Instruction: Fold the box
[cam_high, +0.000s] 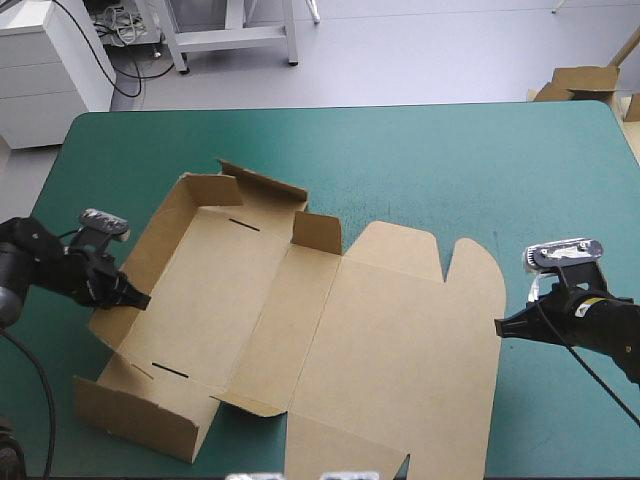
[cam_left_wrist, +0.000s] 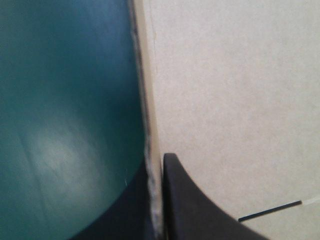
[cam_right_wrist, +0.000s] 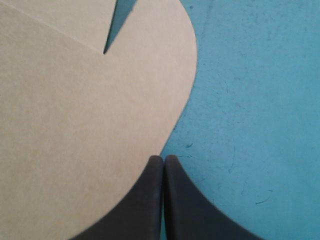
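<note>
Item: box (cam_high: 330, 330), brown board, part-formed, lying across the middle of the teal-green cover (cam_high: 450, 160), nearer the near edge than the far one.

1. Left gripper (cam_high: 140, 298). You have it at the tray's left wall. Your left wrist view shows its black fingers (cam_left_wrist: 200, 210) all but closed on the wall's top edge, one on the cover's side (cam_left_wrist: 60, 100) and one on the box's inner side (cam_left_wrist: 230, 100), with the board pinched between them.
2. Tray half, left. The left wall (cam_high: 150, 235), far wall (cam_high: 265, 185) and near wall (cam_high: 140, 410) stand raised around the floor. A corner flap (cam_high: 317, 232) stands upright at the far right corner. You can see two dark slits in the floor, one far (cam_high: 245, 225) and one near (cam_high: 170, 370).
3. Lid (cam_high: 400, 350), right of the tray. It lies flat on the cover, and a notch (cam_high: 447, 262) splits its rounded far flaps.
4. Right gripper (cam_high: 500, 326). You have it low at the lid's right edge. Its fingers (cam_right_wrist: 190, 210) meet in one closed point (cam_right_wrist: 163, 157) and grip nothing; the tip touches the rounded edge of the board (cam_right_wrist: 75, 125), with bare cover (cam_right_wrist: 250, 125) on its other side.
5. Spare board (cam_high: 585, 82), brown, just past the table's far right corner.
</note>
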